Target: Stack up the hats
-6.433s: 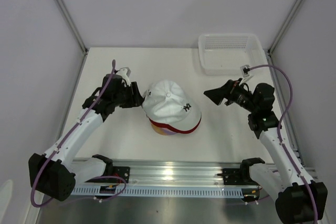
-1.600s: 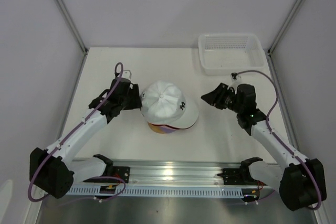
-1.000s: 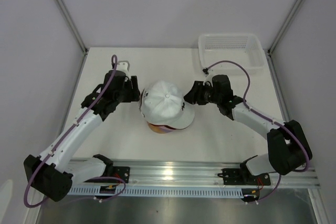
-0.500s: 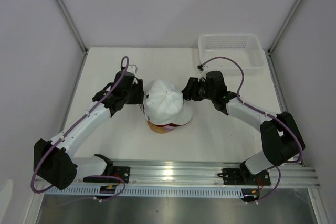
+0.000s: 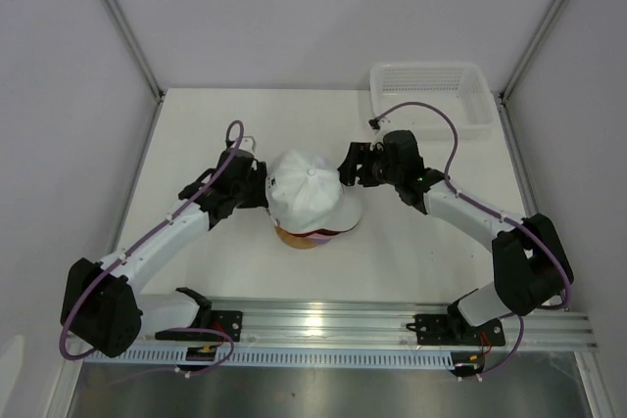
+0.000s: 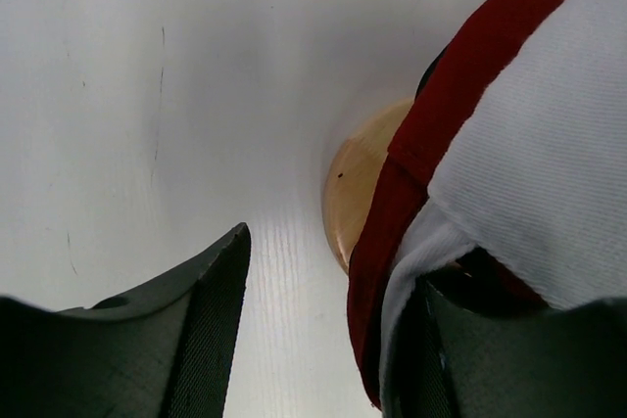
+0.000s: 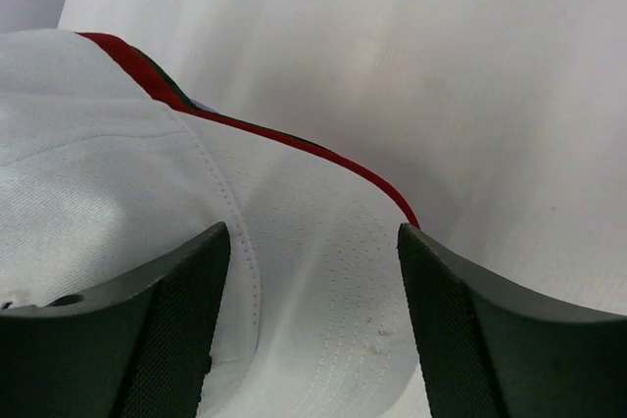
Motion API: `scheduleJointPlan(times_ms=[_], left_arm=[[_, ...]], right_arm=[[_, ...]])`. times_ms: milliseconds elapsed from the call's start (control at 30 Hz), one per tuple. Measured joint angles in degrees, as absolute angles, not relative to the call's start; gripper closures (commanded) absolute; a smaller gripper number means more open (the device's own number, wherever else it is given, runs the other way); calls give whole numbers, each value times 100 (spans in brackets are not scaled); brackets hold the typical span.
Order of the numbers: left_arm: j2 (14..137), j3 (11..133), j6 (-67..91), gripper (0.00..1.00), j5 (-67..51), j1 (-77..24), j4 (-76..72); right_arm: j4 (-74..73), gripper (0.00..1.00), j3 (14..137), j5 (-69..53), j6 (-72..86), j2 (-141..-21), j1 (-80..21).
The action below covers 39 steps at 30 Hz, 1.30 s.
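Hats (image 5: 312,205) sit piled in the middle of the table (image 5: 206,124), with the tan and purple peak of a lower hat peeking out at the near side of the pile. A white cap (image 5: 309,191) lies on top with its peak turned to the near right. Its red trim (image 6: 460,95) shows as a narrow band along the hem. The caps lower down are mostly hidden.

The left gripper (image 5: 263,191) is at the left side of the pile, low by the tan peak. In its wrist view the two dark fingers (image 6: 196,320) stand apart with bare table between them, and the red-trimmed hem of the white cap lies against the inner face of the right-hand finger. Nothing is pinched between them.

The right gripper (image 5: 345,165) is at the far-right side of the pile, just over the white cap. Its fingers (image 7: 167,320) are spread wide, one to each side of the white fabric below, with the red edge running past just beyond the fingertips. It has hold of nothing.

A white mesh basket (image 5: 431,129) stands in the far-right corner of the table, well apart from the pile
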<state>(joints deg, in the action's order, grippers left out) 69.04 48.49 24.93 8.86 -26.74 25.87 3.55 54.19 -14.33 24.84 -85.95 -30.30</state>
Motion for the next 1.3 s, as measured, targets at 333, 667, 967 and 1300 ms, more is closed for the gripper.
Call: scheduleJointPlan(times_ms=[333, 667, 967, 1300], left_arm=[[6663, 5566, 2134, 16, 1122, -2512, 3503], [5765, 7210, 1780, 0, 69, -1614, 3701], [5175, 7185, 1531, 0, -1184, -622, 3787], [4025, 6337, 1385, 0, -1531, -558, 3651]], right_arm=[[-899, 0, 7078, -1083, 2080, -8320, -2202], [-1695, 0, 8121, -690, 1785, -7577, -1225], [-2062, 0, 7703, -491, 1470, -6744, -1046], [-1964, 0, 6836, -486, 1485, -5905, -1048]])
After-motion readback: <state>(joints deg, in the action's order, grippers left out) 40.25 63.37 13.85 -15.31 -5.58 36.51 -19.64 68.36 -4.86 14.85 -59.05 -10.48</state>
